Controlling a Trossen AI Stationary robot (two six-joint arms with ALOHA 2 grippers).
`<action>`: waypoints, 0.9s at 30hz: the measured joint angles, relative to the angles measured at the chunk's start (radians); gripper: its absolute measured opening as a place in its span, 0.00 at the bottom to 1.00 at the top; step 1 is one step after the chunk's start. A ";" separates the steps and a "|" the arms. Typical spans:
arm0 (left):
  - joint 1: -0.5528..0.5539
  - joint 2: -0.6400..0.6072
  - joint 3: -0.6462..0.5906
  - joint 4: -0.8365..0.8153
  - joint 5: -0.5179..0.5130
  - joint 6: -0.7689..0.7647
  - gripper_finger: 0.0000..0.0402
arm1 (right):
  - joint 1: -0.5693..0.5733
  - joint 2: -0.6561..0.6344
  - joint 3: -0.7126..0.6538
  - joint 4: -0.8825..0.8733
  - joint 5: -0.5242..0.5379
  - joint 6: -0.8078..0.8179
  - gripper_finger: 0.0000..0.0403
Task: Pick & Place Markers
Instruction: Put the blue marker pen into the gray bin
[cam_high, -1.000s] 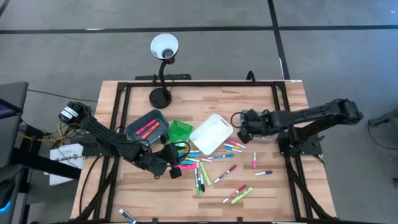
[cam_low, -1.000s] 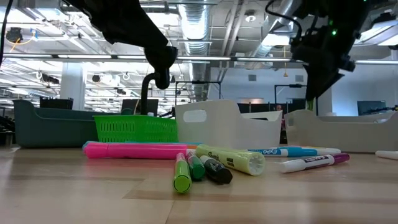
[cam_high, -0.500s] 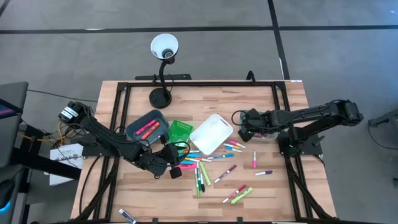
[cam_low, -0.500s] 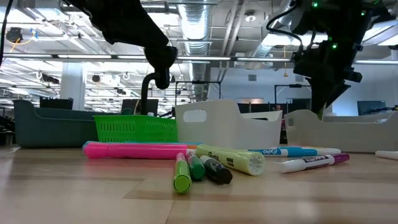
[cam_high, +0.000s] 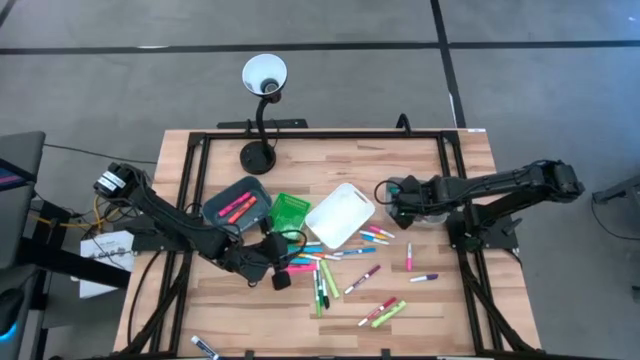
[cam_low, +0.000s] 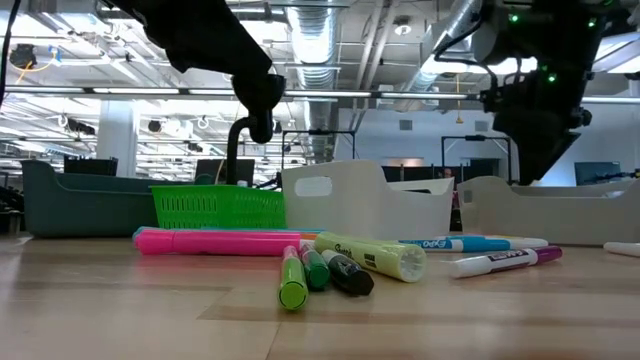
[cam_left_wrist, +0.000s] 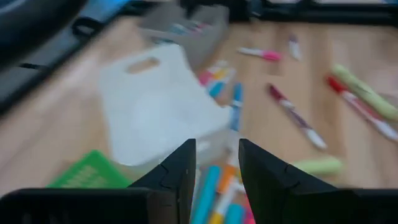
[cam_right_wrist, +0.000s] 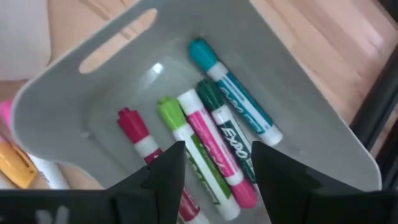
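- Right gripper (cam_right_wrist: 211, 171) hung over the grey bin (cam_right_wrist: 298, 81) at the table's right side, fingers spread and empty; five markers (cam_right_wrist: 214, 146) lay inside. Looked like a drop just done.
- Left gripper (cam_left_wrist: 214, 168) was parted, holding nothing, above the loose markers (cam_high: 330, 265) mid-table beside the white bin (cam_high: 338, 215).
- Next, I'd judge: right arm goes to the loose pile and lines up on one marker.

Markers (cam_high: 345, 262): short capped pens in pink, green, blue, purple and orange, most lying flat and scattered on the wooden tabletop. Five lie side by side in a grey bin (cam_right_wrist: 205, 146): teal, dark green, pink, light green, magenta. A pink one and an orange one lie in another bin.
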 joint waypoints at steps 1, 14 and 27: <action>0.000 -0.011 -0.001 -0.002 0.047 0.001 0.29 | 0.001 0.000 0.001 0.000 0.000 -0.007 0.45; -0.047 -0.230 0.001 -0.340 0.561 -0.267 0.29 | 0.142 0.000 0.169 0.092 0.193 -0.101 0.42; -0.359 0.130 0.061 -0.363 1.236 -0.727 0.29 | 0.185 0.000 0.169 0.341 0.212 -0.286 0.41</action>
